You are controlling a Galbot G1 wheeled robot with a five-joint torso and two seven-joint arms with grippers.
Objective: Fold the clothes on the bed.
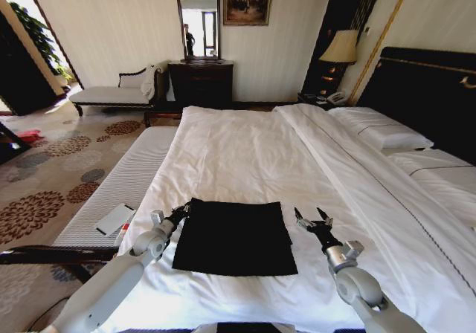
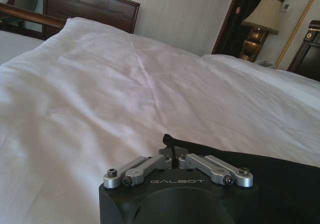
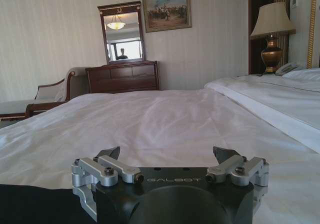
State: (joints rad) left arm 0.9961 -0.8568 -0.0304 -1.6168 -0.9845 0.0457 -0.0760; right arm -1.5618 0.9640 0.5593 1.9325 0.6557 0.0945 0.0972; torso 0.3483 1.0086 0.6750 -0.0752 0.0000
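Head view: a folded black T-shirt (image 1: 235, 236) lies flat on the white bed (image 1: 245, 154). Left gripper (image 1: 181, 212), fingers pressed together, seems to pinch the shirt's far left corner. Right gripper (image 1: 313, 218), fingers spread, hovers just right of the shirt.

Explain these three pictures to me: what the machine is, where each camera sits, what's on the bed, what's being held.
It is a wheeled robot with two arms. The wide picture comes from its head; the other two from cameras on its wrists. A black T-shirt, already folded into a rectangle, lies on the white bed. The left end effector is shut, pinching the shirt's corner. The right end effector is open beside the shirt's other side, holding nothing. A notepad lies on the bench alongside the bed.
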